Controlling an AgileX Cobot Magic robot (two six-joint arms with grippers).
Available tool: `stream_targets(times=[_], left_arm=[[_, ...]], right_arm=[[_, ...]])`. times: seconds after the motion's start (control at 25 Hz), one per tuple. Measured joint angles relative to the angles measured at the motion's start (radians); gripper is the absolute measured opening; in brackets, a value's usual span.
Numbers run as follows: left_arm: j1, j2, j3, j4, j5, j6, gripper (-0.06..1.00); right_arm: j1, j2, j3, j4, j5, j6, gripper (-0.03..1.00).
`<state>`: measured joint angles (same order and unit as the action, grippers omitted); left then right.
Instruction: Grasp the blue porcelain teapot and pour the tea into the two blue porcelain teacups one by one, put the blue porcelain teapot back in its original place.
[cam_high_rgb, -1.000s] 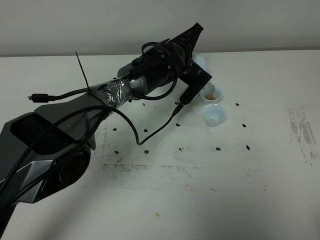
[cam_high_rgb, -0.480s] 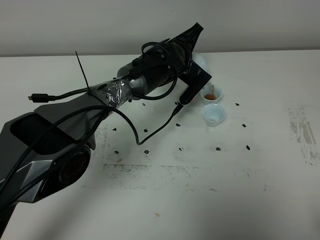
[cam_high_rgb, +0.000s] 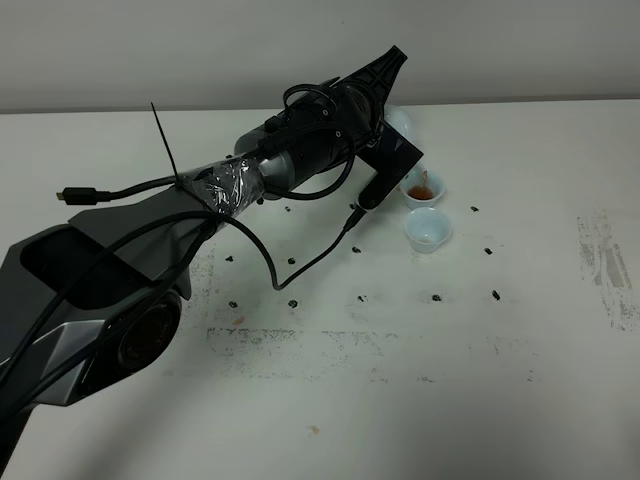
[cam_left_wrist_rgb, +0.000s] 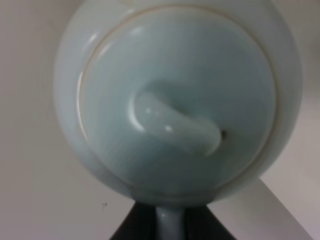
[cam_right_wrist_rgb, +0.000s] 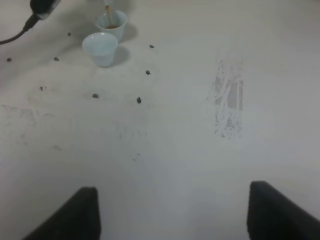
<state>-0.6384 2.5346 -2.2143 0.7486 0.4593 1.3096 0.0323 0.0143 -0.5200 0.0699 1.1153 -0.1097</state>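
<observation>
The blue porcelain teapot fills the left wrist view, lid and knob toward the camera. Its loop handle sits between the dark fingers of my left gripper, which is shut on it. From the high camera only a pale bit of the teapot shows behind the left arm, tilted over the far teacup. That cup holds brown tea, and a thin stream falls into it. The near teacup stands just in front, with no tea showing. My right gripper hangs open over bare table, far from both teacups.
The white table carries scattered black specks and a grey scuffed patch at the right. A black cable droops from the left arm onto the table. A wall runs along the table's far edge.
</observation>
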Motion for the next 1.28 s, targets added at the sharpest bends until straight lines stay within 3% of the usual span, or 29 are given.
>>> stream_targets(times=[1.28], left_arm=[[0.000, 0.000, 0.000, 0.022, -0.021, 0.026, 0.05]], right_arm=[[0.000, 0.000, 0.000, 0.000, 0.000, 0.000, 0.59]])
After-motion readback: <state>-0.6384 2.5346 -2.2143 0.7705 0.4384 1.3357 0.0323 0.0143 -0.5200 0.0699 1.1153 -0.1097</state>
